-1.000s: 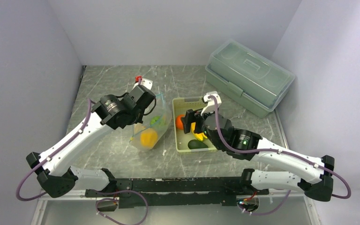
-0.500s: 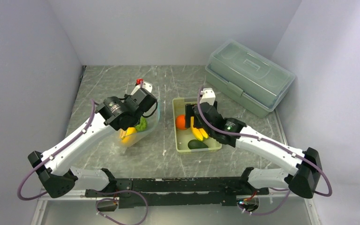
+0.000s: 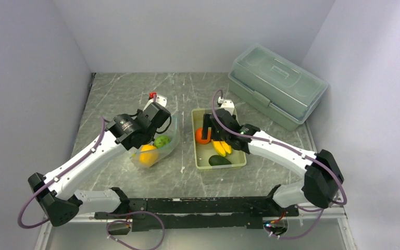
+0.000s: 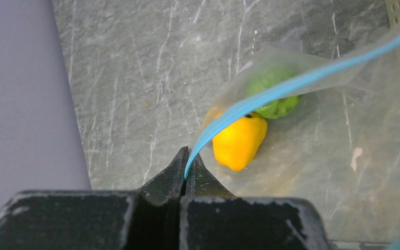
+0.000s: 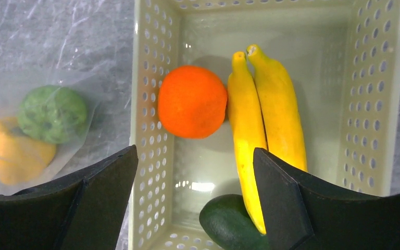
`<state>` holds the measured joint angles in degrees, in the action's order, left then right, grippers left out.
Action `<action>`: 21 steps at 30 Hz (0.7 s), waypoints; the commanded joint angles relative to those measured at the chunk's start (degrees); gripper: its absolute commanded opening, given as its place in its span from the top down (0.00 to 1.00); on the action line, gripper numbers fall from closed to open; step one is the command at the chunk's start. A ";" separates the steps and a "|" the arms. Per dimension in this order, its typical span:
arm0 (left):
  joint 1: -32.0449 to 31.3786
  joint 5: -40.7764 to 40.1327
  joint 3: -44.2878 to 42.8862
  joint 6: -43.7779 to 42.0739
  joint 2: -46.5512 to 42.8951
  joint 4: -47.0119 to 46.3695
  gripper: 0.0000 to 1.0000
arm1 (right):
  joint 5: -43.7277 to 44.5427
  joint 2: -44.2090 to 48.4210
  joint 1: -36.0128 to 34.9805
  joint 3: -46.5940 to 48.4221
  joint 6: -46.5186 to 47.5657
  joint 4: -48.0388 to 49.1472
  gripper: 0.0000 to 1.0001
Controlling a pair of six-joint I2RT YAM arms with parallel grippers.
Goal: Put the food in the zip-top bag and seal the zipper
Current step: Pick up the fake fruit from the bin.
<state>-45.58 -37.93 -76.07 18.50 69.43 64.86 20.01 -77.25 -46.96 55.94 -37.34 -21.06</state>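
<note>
The clear zip-top bag (image 3: 155,149) lies left of the basket with a yellow-orange pepper (image 3: 147,154) and a bumpy green fruit (image 3: 162,141) inside. My left gripper (image 4: 187,156) is shut on the light blue zipper (image 4: 291,83) at the bag's mouth, holding that edge up above the pepper (image 4: 238,143). My right gripper (image 5: 195,153) hangs open over the pale green basket (image 5: 151,130), empty. Below it lie the orange ball (image 5: 191,101), the yellow bananas (image 5: 265,120) and the dark green avocado (image 5: 229,224). From above, the right gripper (image 3: 207,127) sits over the orange ball (image 3: 202,135).
A large translucent lidded box (image 3: 277,86) stands at the back right. Grey walls close in the table on the left, back and right. The basket (image 3: 198,160) sits close to the bag's right side.
My left gripper has lowered the bag's mouth a little, and the bag has shifted left. The right arm has lowered its open gripper over the orange ball.
</note>
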 commanded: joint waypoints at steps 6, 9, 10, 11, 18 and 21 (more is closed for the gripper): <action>0.39 3.28 7.20 -1.82 -3.55 -10.74 1.00 | -3.30 -7.52 2.30 2.59 -4.30 5.08 0.15; 0.86 4.21 8.79 -2.07 -4.22 -11.75 1.00 | -4.62 -9.72 2.80 2.67 -4.74 6.57 0.16; 0.99 4.43 9.24 -2.07 -4.41 -11.89 1.00 | -4.71 -10.23 2.91 2.68 -4.83 7.04 0.16; 1.03 4.61 9.61 -2.07 -4.66 -12.05 1.00 | -4.87 -10.64 3.05 2.68 -4.91 7.54 0.16; 1.12 5.65 10.94 -1.95 -5.50 -12.30 1.00 | -6.28 -14.40 3.39 3.91 -5.61 9.36 0.18; 1.17 5.47 11.11 -1.91 -5.40 -12.18 1.00 | -6.00 -15.60 3.43 4.43 -5.98 9.53 0.19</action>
<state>-44.64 -33.17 -65.21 17.21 65.08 54.22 14.35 -91.81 -43.83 57.67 -42.11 -14.52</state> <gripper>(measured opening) 0.010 0.821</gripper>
